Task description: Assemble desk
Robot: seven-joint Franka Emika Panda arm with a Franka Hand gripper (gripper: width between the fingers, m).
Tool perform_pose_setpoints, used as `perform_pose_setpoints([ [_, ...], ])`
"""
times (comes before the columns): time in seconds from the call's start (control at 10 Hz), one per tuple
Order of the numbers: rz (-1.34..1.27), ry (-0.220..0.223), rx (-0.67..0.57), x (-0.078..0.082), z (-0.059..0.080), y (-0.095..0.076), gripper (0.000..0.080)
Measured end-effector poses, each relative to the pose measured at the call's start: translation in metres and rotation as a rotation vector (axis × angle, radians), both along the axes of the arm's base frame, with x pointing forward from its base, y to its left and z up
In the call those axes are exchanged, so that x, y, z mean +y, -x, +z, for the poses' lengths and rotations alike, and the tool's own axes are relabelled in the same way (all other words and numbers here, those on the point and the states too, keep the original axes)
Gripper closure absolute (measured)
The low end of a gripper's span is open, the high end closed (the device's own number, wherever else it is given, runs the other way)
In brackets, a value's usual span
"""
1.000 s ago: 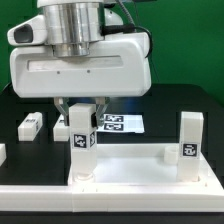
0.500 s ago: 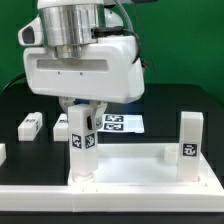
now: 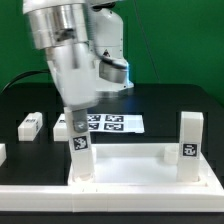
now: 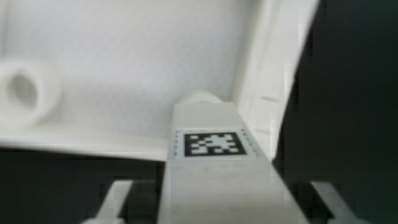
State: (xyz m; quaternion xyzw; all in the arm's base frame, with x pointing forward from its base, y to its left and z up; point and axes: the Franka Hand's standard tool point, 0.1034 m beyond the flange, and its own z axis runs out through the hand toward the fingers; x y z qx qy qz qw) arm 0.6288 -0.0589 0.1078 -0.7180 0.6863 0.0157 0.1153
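Exterior view: we see the arm (image 3: 70,50) coming down from the upper left of the frame, tilted. The gripper (image 3: 79,128) is low, over the tabletop's near-left corner.

Fingers: set narrow, one on each side of the left leg (image 3: 81,155), gripping its upper part. In the wrist view the fingers (image 4: 121,200) flank the leg with the leg's tag (image 4: 217,143) facing the camera. The actual contact faces are blurred there, but we read it as a grip.

Left leg: upright, with its foot in the corner of the tabletop (image 3: 125,172) at the exterior view's left. We can't tell how deep it is seated.

Tabletop: lies flat across the bottom of the exterior frame, raised rim up, on the black table (image 3: 170,105). In the wrist view it's the white surface behind the leg, with one round socket (image 4: 18,92) showing at the picture's edge.

Right leg (image 3: 188,147): upright at the tabletop's corner on the exterior view's right, tag facing us, well apart from the gripper.

Loose leg (image 3: 30,125): lies on its side on the table at mid left, apart from the tabletop.

Marker board (image 3: 118,123): flat on the table behind the tabletop, centre frame, just beside the gripper toward the exterior view's right.

A small white piece (image 3: 2,152) is cut off by the left edge, and we can't tell what it is.
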Motion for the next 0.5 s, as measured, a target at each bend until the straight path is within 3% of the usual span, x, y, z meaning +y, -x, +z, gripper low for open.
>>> perform_pose_setpoints([
  [0.1,0.002,-0.001,-0.001,0.0012,0.0003,0.0,0.0508],
  [0.3,0.047,0.005,-0.008,0.0019,-0.0003,0.0001,0.027],
  [0.4,0.078,0.013,-0.012,0.0022,-0.0004,0.0001,0.027],
  [0.5,0.313,0.069,-0.051,0.0028,0.0003,-0.0011,0.0175],
])
